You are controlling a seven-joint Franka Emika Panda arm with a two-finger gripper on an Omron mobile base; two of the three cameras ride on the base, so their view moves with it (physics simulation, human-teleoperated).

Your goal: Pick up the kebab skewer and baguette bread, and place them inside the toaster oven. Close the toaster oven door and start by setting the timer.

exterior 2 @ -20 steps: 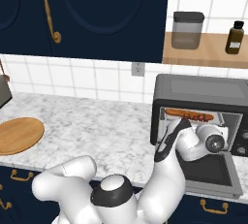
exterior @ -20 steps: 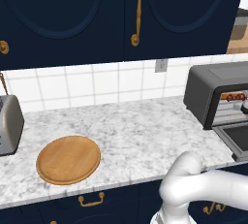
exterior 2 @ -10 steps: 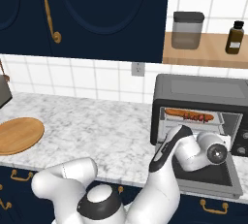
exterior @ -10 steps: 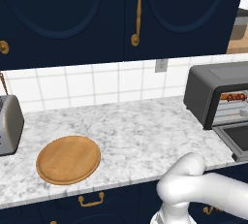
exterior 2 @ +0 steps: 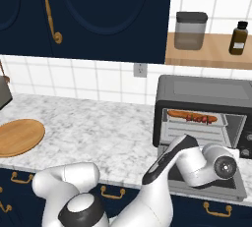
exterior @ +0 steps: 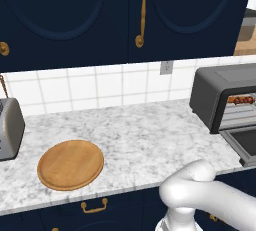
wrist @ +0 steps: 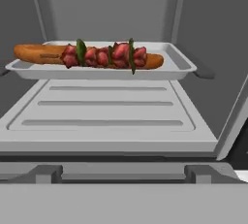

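The dark grey toaster oven (exterior 2: 206,91) (exterior: 212,87) stands on the right end of the counter. The toaster oven door (exterior 2: 206,186) (wrist: 106,106) hangs open, lying flat in front. On the tray inside, the baguette bread (wrist: 34,53) (exterior 2: 177,114) lies lengthwise. The kebab skewer (wrist: 104,56) (exterior 2: 199,119) (exterior: 241,99) rests along it, red chunks toward me. My gripper (exterior 2: 227,158) hovers low over the open door, facing the oven mouth. It is open and holds nothing.
A round wooden board (exterior: 70,164) (exterior 2: 17,136) lies on the marble counter to the left, with a silver pop-up toaster (exterior: 9,127) beyond it. Above the oven, a wooden shelf carries a jar (exterior 2: 191,30) and a dark bottle (exterior 2: 238,38). Dark cabinets hang overhead.
My hand has drawn back from the oven mouth and sunk lower over the open door. The food and the door have not moved.
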